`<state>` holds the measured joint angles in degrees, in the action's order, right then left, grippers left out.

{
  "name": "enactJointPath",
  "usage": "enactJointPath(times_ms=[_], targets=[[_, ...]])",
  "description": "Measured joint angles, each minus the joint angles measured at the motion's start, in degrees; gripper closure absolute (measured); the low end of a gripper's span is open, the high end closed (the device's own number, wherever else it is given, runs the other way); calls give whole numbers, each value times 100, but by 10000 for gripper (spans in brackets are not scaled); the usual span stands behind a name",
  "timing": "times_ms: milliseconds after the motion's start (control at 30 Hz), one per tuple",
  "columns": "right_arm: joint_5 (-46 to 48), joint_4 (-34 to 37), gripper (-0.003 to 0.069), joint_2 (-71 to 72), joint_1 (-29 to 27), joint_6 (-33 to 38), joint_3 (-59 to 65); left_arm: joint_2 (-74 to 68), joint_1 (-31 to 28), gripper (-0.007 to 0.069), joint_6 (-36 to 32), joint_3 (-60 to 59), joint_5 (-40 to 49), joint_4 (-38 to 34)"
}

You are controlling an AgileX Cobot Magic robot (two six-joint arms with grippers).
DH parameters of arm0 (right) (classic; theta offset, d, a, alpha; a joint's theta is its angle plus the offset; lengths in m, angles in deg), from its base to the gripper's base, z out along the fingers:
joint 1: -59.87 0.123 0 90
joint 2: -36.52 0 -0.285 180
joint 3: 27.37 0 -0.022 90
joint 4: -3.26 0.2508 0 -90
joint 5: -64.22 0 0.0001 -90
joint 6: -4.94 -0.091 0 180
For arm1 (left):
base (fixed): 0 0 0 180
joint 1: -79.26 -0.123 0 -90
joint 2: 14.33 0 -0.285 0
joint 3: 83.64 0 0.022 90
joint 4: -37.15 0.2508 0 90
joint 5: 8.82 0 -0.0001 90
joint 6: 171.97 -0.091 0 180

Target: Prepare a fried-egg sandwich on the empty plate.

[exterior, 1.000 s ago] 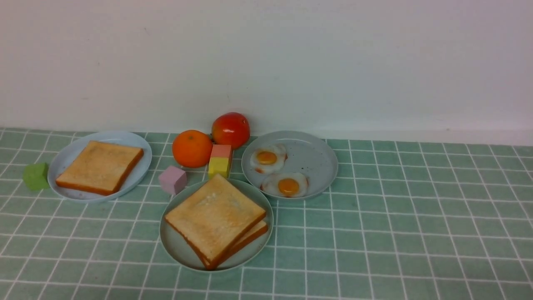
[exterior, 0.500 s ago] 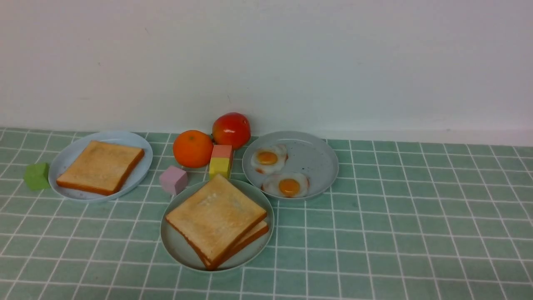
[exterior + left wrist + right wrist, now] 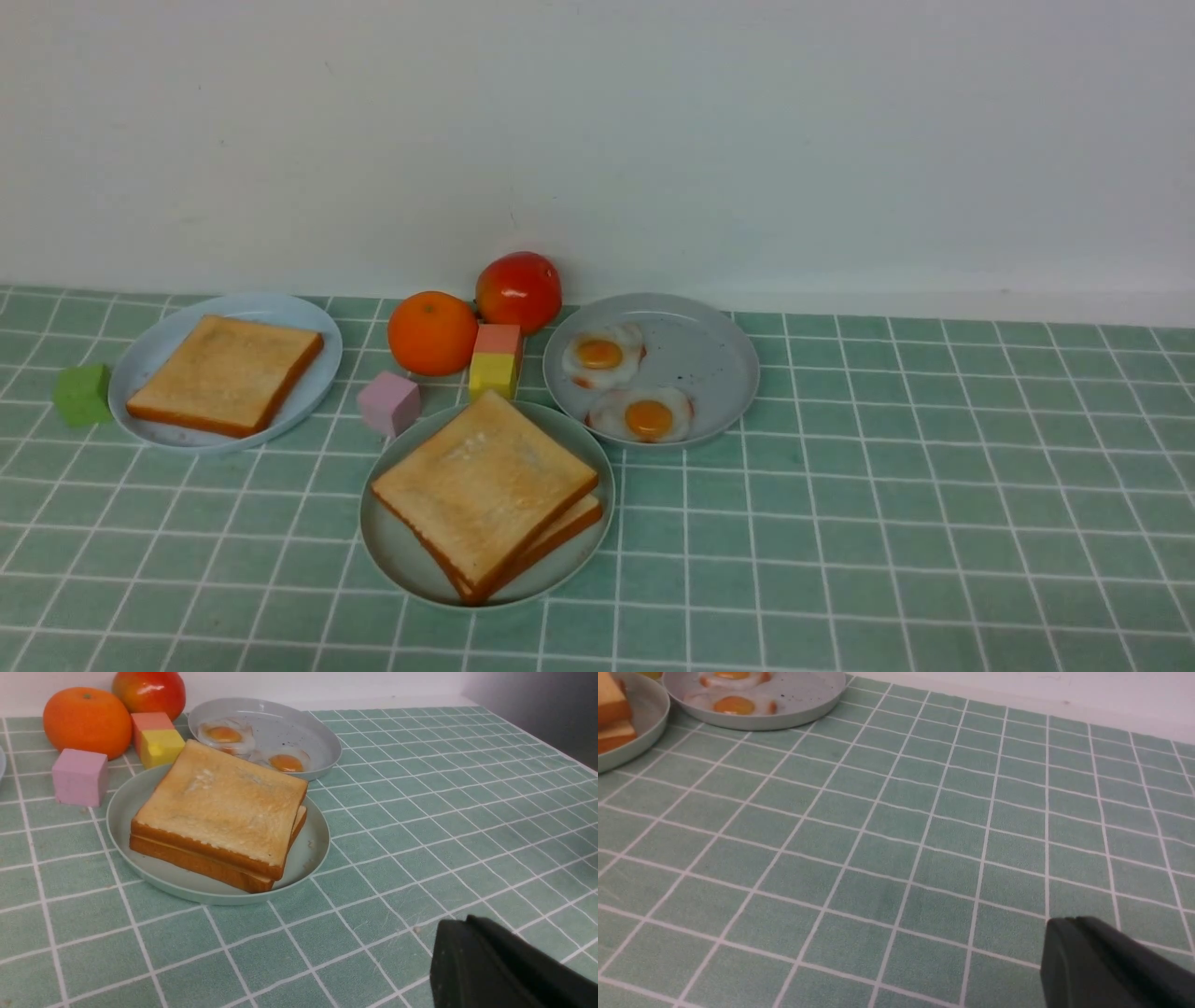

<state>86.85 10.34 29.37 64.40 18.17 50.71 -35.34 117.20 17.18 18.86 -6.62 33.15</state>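
Barely in view at all: nothing of either arm in the front view, only one dark corner of each claw in the wrist views. Left claw (image 3: 504, 970): matte black, plain and unmarked, with a rounded blunt tip and a faint ridge or seam running back from the tip along the upper face, widening toward the frame's edge. Right claw (image 3: 1111, 966): the same matte black, near-charcoal where light falls on the upper face, a soft rounded front corner and smooth flat sides. No screws, cables, labels or printed markings visible on either piece; too little shown to tell the finger shape beyond that wedge-like outline.
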Motion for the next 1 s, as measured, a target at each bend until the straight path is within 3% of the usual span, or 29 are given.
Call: enactJointPath(times_ms=[467,633,700,733,833,1000], targets=[[2,0,643,0,0,11,0,0,-42,617,0,0,-27,66],[2,0,637,0,0,11,0,142,-1058,638,0,0,5,61],[2,0,635,0,0,11,0,526,-1983,638,0,-47,248,61],[2,0,635,0,0,11,0,526,-1983,638,0,-47,275,61],[2,0,629,0,0,11,0,1257,-3097,638,0,-123,914,61],[2,2,627,0,0,11,0,1379,-3686,638,0,-152,1912,31]])
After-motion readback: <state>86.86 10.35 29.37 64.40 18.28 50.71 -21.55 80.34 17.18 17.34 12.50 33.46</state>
